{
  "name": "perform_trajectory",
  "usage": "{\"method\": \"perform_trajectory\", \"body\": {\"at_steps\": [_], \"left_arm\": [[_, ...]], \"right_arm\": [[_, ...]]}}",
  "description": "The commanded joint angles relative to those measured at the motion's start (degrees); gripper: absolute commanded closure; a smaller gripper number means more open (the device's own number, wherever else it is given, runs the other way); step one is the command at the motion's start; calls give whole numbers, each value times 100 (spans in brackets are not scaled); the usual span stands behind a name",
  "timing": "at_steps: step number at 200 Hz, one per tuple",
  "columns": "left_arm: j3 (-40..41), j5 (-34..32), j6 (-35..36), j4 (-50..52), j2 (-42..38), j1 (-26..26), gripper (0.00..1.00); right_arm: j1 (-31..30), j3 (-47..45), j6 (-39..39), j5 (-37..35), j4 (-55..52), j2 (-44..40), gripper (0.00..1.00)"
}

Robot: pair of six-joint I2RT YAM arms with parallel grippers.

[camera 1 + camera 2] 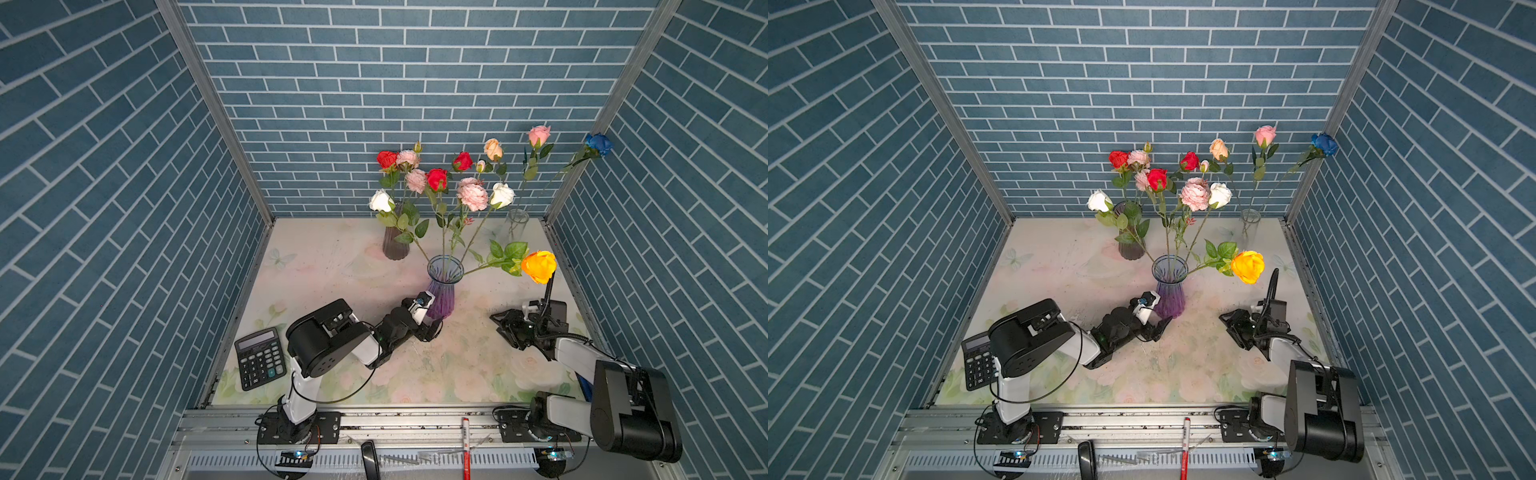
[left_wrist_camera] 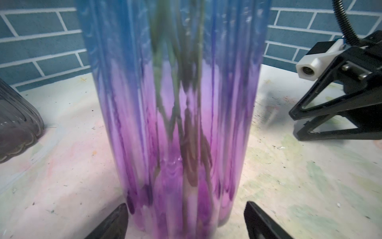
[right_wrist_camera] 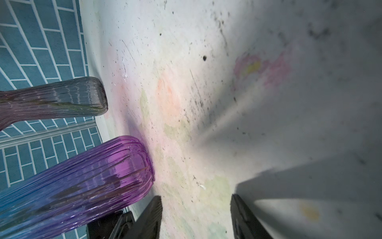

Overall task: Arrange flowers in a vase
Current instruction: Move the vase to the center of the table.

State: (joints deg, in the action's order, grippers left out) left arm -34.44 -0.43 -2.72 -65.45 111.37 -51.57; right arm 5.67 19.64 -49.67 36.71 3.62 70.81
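- The purple vase (image 1: 441, 297) stands upright near the middle of the table (image 1: 332, 270), its ribbed glass shading from blue at the mouth to violet at the foot
- The flowers (image 1: 1195, 193) stand in three vases
- The purple vase holds a white rose (image 1: 380, 200) leaning left, a red rose (image 1: 436, 178), a ruffled pink bloom (image 1: 472, 195) and a second white rose (image 1: 502, 194)
- It also holds an orange rose (image 1: 539, 266), which droops low to the right, well past the rim
- Green stems (image 2: 177, 93) show blurred through the glass in the left wrist view
- The left gripper (image 2: 185, 209) lies low on the table just in front of the purple vase, released and grasping nothing
- Its fingers (image 2: 115, 219) straddle the vase foot; one stands clear of the glass, the other so close that touch cannot be told
- The right gripper (image 3: 196, 198) sits well to the right of the purple vase, below the orange rose, fingers parted with only bare table between them
- A dark vase (image 1: 395, 243), behind and left of the purple vase, holds a red bloom (image 1: 387, 159) and two pink ones
- A clear vase (image 1: 516, 222), behind and right of the purple vase, holds a peach rose (image 1: 493, 148), a pink rose (image 1: 539, 135) and a blue rose (image 1: 599, 144), which leans farthest right
- A calculator (image 1: 260, 358) lies well to the left of the purple vase and nearer the front
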Motion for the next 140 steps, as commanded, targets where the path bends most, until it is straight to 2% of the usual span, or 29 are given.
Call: {"method": "perform_trajectory", "body": {"at_steps": [1,21,42,56,76,93,123,140], "left_arm": [[319,266,44,-186,-401,-36,1],[675,415,69,-205,-818,-136,0],[1194,256,67,-213,-1439,-230,0],[1593,-7,-38,-242,-1945,-231,0],[2039,-764,-234,74,-2839,-198,0],[2098,-1247,-132,1080,-3848,-161,0],[1285,-2055,483,4434,-5664,-14,0],[1206,-2555,759,5065,-6397,230,0]], "right_arm": [[30,-47,1,-47,-163,-173,45],[30,-58,25,-107,-276,-295,45],[31,-120,19,-168,-399,-479,45],[32,-185,4,-228,-478,-642,45],[31,-238,-33,-341,-533,-858,45],[37,-240,-76,-443,-543,-937,45],[37,-134,-83,-643,-635,-976,46],[38,7,-32,-755,-782,-949,46]]}}
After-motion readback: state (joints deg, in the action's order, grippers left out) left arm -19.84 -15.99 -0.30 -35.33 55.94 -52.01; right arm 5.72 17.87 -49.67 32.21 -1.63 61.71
